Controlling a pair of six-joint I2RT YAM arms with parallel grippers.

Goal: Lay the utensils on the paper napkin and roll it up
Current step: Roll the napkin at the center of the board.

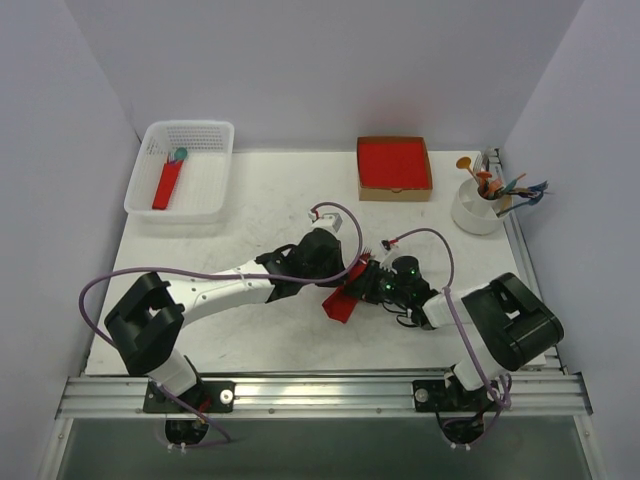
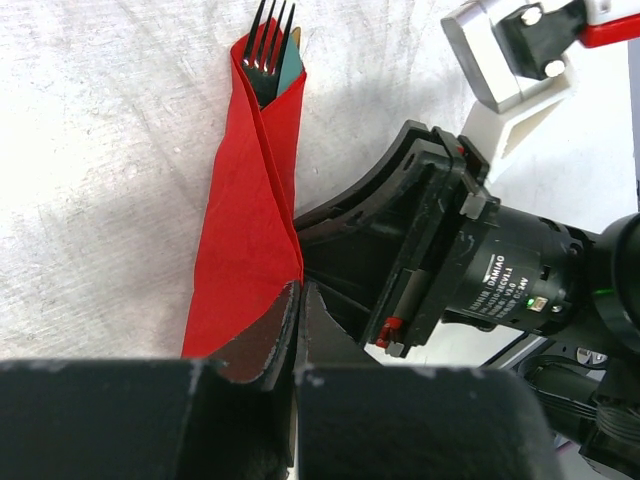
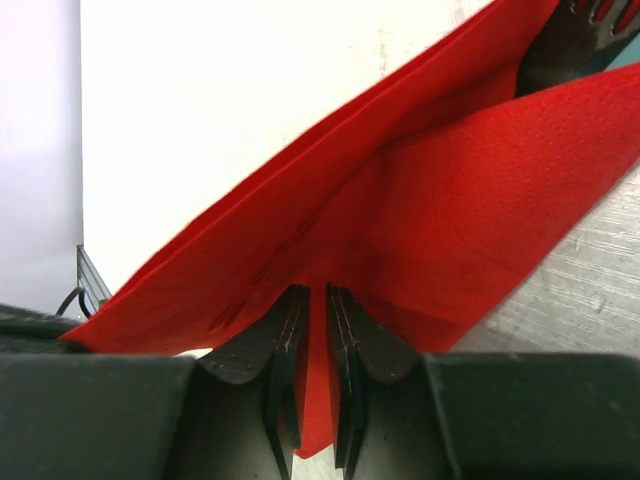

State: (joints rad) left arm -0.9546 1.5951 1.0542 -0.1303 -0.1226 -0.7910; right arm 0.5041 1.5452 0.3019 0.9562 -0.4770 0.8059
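A white plastic basket [image 1: 213,180] stands at the far left corner of the table [image 1: 280,195]. In it lies a red roll [image 1: 167,187] with a teal spoon head [image 1: 179,154] sticking out at its far end. At the middle of the far edge sits a brown cardboard box [image 1: 394,193] holding a red stack [image 1: 393,162]. Near the far right corner a white cup [image 1: 475,213] holds a bunch of colourful cutlery [image 1: 500,185]. A metal rail [image 1: 320,396] runs along the near edge.
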